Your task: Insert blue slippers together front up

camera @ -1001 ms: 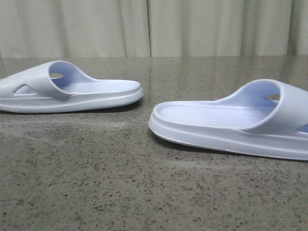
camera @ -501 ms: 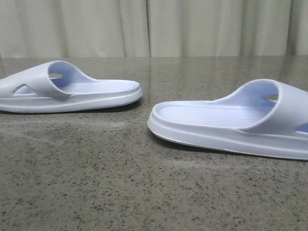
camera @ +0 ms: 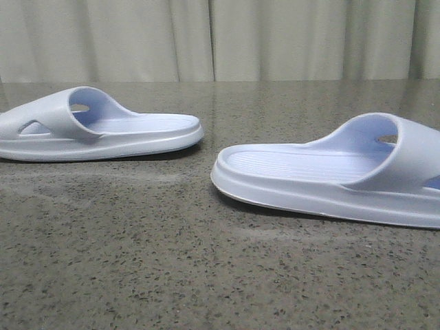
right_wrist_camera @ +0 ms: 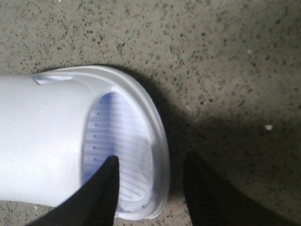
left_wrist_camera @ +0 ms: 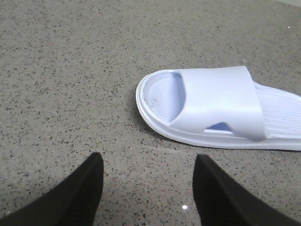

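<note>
My right gripper (right_wrist_camera: pixel 148 188) hangs spread astride the toe rim of the right slipper (camera: pixel 330 179) — one finger over the footbed, one outside — while my left gripper (left_wrist_camera: pixel 146 188), also spread, hovers just short of the left slipper (camera: pixel 96 130), both lying long-axis left-to-right on the table (camera: pixel 172 275).

A dark speckled stone table (camera: pixel 137 261) stretches back to pale pleated curtains (camera: pixel 206 41).

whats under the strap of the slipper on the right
Under the strap of the right slipper the ribbed footbed runs in, empty, no foot or object. In the right wrist view, one finger of the right gripper overlaps the toe end.
</note>
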Controlling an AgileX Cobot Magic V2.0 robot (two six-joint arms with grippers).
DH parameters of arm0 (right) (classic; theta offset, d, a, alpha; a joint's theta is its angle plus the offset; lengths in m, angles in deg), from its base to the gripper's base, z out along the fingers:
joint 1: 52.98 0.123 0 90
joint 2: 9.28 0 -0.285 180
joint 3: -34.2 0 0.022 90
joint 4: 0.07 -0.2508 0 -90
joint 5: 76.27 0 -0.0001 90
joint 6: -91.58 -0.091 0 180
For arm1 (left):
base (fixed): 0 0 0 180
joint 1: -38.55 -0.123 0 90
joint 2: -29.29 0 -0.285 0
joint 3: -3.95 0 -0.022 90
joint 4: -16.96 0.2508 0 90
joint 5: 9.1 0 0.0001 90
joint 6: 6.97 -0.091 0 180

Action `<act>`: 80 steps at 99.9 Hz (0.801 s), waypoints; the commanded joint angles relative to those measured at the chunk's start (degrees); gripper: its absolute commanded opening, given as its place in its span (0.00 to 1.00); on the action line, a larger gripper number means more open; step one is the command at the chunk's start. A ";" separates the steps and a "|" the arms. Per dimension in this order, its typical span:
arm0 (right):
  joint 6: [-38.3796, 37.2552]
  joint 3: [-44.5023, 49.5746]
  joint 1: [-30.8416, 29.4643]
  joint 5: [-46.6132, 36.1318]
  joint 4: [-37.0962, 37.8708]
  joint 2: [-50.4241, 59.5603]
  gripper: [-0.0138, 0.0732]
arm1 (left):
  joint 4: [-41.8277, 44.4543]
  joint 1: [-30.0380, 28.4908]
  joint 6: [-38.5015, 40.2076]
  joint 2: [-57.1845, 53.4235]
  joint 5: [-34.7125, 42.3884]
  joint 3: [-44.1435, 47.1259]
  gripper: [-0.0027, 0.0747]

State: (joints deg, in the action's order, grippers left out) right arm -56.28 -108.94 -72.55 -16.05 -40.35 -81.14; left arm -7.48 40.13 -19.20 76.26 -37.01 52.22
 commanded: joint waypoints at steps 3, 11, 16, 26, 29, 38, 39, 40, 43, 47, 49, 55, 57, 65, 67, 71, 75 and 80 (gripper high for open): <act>2.14 -0.31 -0.37 0.36 -3.30 -0.05 0.47 | -1.16 -0.01 -0.04 0.29 3.68 -2.03 0.52; 2.80 0.36 -0.37 0.21 -3.66 -0.42 0.47 | -1.16 -0.01 -0.04 0.29 3.68 -2.03 0.52; 3.04 0.79 -0.37 0.21 -3.97 -0.89 0.47 | -1.16 -0.01 -0.04 0.29 3.68 -2.03 0.52; 5.30 1.47 -0.37 0.66 -6.36 -1.99 0.47 | -1.16 -0.01 -0.04 0.29 3.68 -2.03 0.52; 6.10 1.61 -0.37 0.92 -6.99 -2.21 0.47 | -1.16 -0.01 -0.04 0.29 3.68 -2.03 0.52; 7.27 2.10 -0.37 1.16 -8.10 -3.06 0.47 | -1.16 -0.01 -0.04 0.29 3.45 -2.03 0.52; 7.27 2.10 -0.37 1.16 -8.10 -3.22 0.47 | -1.16 -0.01 -0.04 0.29 3.45 -2.03 0.52; 7.27 2.10 -0.37 1.16 -8.10 -3.19 0.47 | -1.16 -0.01 -0.04 0.29 3.33 -2.03 0.52; 7.46 2.10 -0.37 1.25 -8.37 -3.34 0.47 | -1.16 -0.01 -0.04 0.29 3.33 -2.03 0.52; 8.05 2.10 -0.37 1.43 -8.80 -3.80 0.47 | -1.16 -0.01 -0.04 0.29 3.20 -2.03 0.52; 8.05 2.10 -0.37 1.40 -9.26 -3.83 0.47 | -1.16 -0.01 -0.04 0.29 3.20 -2.03 0.52; 9.40 2.10 -0.37 1.96 -10.38 -4.31 0.47 | -1.28 -0.01 -0.04 0.29 2.94 -2.03 0.52; 9.73 2.10 -0.37 1.98 -10.71 -4.41 0.46 | -1.28 -0.01 -0.04 0.29 2.83 -2.03 0.52; 9.79 2.10 -0.37 1.98 -10.72 -4.35 0.41 | -1.28 -0.01 -0.04 0.29 2.80 -2.03 0.52; 9.79 2.10 -0.37 1.98 -10.72 -4.35 0.39 | -1.28 -0.01 -0.04 0.29 2.80 -2.03 0.52; 9.79 2.10 -0.37 1.98 -10.72 -4.35 0.31 | -1.28 -0.01 -0.04 0.29 2.80 -2.03 0.52; 9.79 2.10 -0.37 1.98 -10.72 -4.35 0.21 | -1.42 -0.01 -0.04 0.29 2.69 -2.03 0.52; 9.79 2.10 -0.37 1.86 -10.72 -4.35 0.08 | -1.93 -0.01 -0.04 0.29 2.66 -2.03 0.52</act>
State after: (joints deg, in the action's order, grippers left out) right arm -47.43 -105.84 -72.55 -15.45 -48.21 -86.14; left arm -7.61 40.13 -19.20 76.26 -37.25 52.22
